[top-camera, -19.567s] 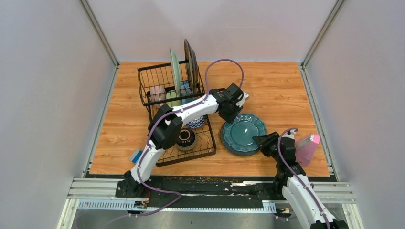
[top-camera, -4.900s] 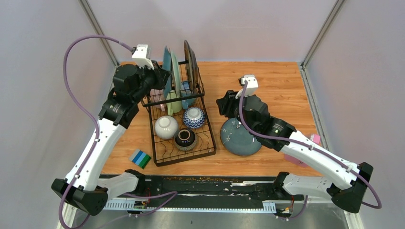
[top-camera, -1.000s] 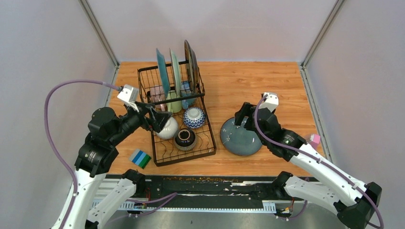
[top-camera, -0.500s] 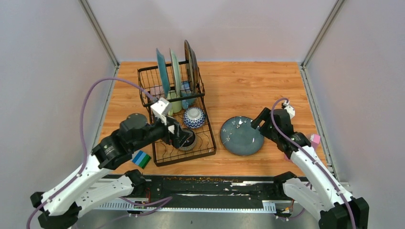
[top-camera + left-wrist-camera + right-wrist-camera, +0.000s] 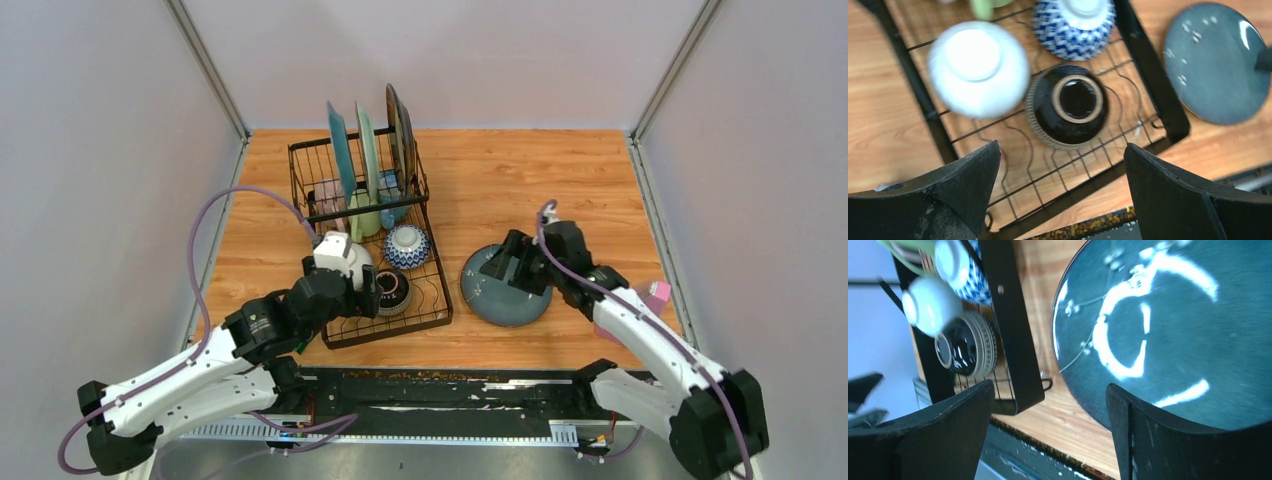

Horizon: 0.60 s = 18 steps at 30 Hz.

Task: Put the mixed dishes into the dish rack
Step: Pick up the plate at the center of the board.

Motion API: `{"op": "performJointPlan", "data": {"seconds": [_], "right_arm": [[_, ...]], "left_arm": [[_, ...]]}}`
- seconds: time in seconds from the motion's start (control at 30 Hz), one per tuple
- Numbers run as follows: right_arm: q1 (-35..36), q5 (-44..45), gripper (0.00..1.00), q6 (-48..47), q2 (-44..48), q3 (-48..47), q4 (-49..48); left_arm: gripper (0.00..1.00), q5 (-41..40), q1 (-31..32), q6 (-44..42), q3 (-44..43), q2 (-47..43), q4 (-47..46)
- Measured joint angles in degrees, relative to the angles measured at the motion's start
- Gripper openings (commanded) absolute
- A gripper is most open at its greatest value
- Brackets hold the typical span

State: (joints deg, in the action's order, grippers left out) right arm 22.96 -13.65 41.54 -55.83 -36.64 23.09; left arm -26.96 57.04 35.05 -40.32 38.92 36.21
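A: Plate point(image 5: 490, 300) lies flat just right of the dish rack point(image 5: 447, 295), right gripper point(image 5: 1049, 387) above it, jaws spread.
B: Left gripper point(image 5: 1060, 155) spread too, empty. Pinch the rim, then tilt upright.

Two white-and-black robot arms reach forward from their bases. The left arm point(image 5: 180, 375) lies low and stretches diagonally inward. Its wrist is bent so that the left gripper point(image 5: 1060, 147) faces downward, its two dark fingers spread wide with nothing clamped between them. The right arm point(image 5: 640, 330) rises from its base and leans inward to the left. The right gripper point(image 5: 1048, 387) also faces down, fingers well apart, gripping nothing.
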Motion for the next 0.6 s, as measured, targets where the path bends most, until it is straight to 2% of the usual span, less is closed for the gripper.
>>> {"op": "performJointPlan", "data": {"seconds": [0.2,0.43,0.6], "right_arm": [[12.39,0.83,0.85,-2.23,-17.33,-10.97,-1.84],[15.43,7.69,0.85,-3.78,-32.33,-22.36,-4.37],[15.43,12.07,0.85,-4.83,-39.50,-25.31,-6.25]], "left_arm": [[1.00,-13.05,0.00,14.05,1.62,-2.80,9.35],[1.00,-18.97,-0.02,23.69,3.69,-0.39,15.50],[1.00,-18.80,-3.72,23.63,7.61,-4.63,14.60]]}}
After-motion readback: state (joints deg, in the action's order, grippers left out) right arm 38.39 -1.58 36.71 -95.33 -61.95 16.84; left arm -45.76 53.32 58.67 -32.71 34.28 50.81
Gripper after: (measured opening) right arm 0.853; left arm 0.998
